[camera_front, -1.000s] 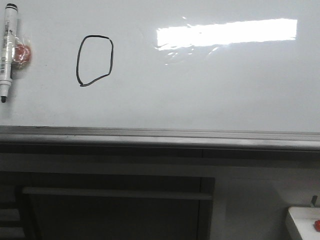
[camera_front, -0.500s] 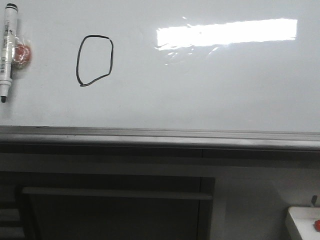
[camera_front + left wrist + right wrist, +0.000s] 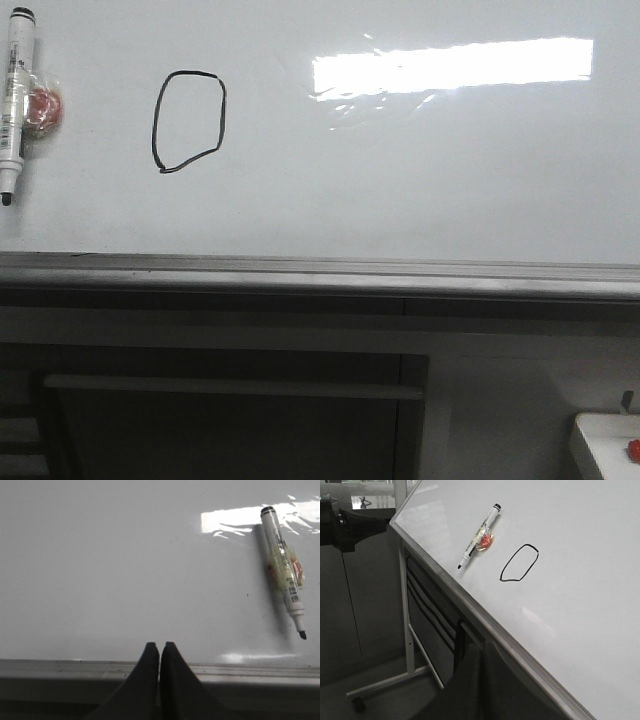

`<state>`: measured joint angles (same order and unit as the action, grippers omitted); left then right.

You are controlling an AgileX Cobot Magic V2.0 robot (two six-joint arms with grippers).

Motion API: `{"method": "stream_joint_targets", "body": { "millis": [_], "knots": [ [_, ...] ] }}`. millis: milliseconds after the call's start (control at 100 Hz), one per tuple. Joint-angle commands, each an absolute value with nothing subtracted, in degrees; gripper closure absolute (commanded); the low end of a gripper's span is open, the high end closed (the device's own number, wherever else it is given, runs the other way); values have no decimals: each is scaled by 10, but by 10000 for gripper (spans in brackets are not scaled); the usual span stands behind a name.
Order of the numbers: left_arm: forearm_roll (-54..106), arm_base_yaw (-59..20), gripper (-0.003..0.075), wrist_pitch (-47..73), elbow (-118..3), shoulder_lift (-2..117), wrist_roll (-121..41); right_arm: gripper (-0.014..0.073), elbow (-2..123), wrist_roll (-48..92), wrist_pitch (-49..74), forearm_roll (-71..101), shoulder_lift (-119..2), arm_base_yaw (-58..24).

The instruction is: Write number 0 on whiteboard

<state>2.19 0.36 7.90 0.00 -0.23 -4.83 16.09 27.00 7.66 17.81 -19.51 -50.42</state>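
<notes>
The number 0 point(image 3: 189, 121) is a thin black closed loop on the left part of the whiteboard point(image 3: 400, 180); it also shows in the right wrist view as the 0 point(image 3: 519, 562). A white marker point(image 3: 17, 100) with a red blob lies on the board left of the loop, uncapped tip pointing down; it appears as the marker point(image 3: 284, 570) and the marker point(image 3: 479, 536) in the wrist views. My left gripper point(image 3: 159, 646) is shut and empty at the board's grey lower edge point(image 3: 75, 667). My right gripper point(image 3: 482, 647) is shut and empty, below the board's edge.
A dark cabinet panel with a grey bar point(image 3: 230, 385) stands under the board. A white box point(image 3: 608, 445) with a red spot sits at the lower right. The board's stand and a caster point(image 3: 357, 703) show in the right wrist view.
</notes>
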Motion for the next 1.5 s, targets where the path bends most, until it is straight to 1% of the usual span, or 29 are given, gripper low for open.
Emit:
{"method": "stream_joint_targets", "body": {
  "millis": [0,120,1310,1430,1490],
  "knots": [
    [24,4,741,77,6,-17,-39,654,174,273,37,174,-199,-501],
    [22,4,741,150,7,-17,-39,654,174,273,37,174,-199,-501],
    [25,4,741,145,7,-17,-39,654,174,273,29,173,-199,-501],
    [25,4,741,145,7,-17,-39,654,173,264,29,167,-192,-501],
    [25,4,741,145,7,-17,-39,654,173,226,25,132,-192,-499]
  ]
}}
